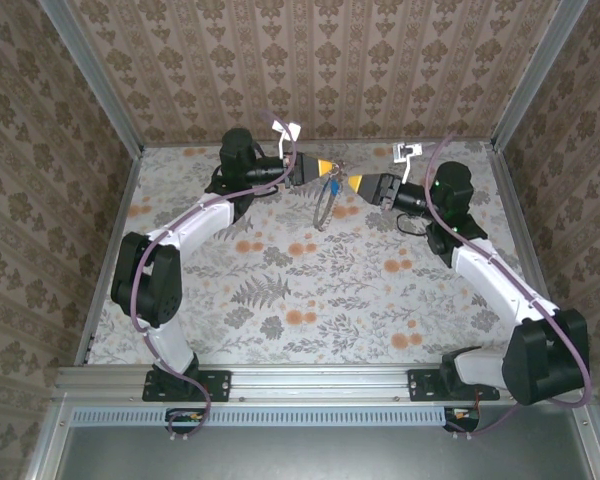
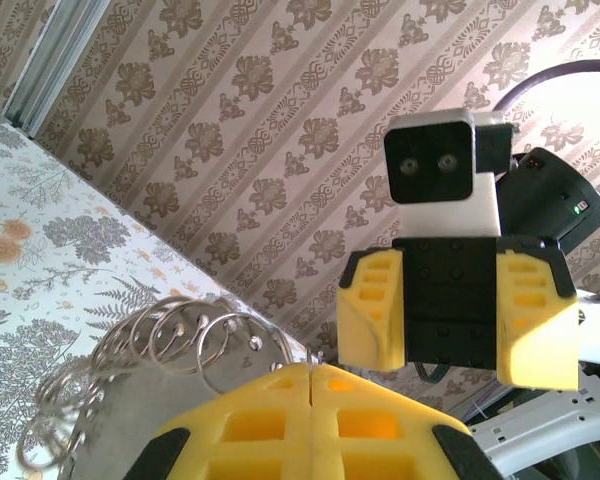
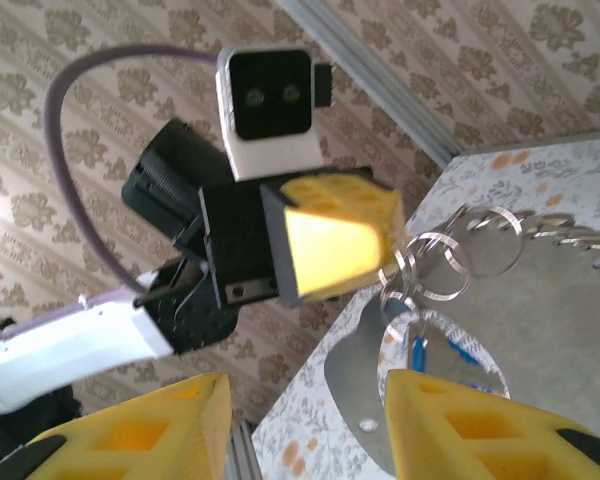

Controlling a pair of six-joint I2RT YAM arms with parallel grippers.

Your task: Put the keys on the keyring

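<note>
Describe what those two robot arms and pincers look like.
Both the left arm and right arm have black joints, white shells and a purple cable alongside. The left gripper and right gripper have blocky yellow fingers with hollow pockets on black bodies.

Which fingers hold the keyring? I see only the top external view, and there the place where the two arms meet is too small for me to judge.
Observer: The left fingers. In the left wrist view they are shut, and the end ring of the keyring sits at their tips.
Operator: Are the right fingers closed also?
Observer: No. The right wrist view shows the right fingers open and gripping nothing.
Operator: Where is the key?
Observer: In the right wrist view the blue key hangs below the linked rings, beyond the open fingers and apart from them.
</note>
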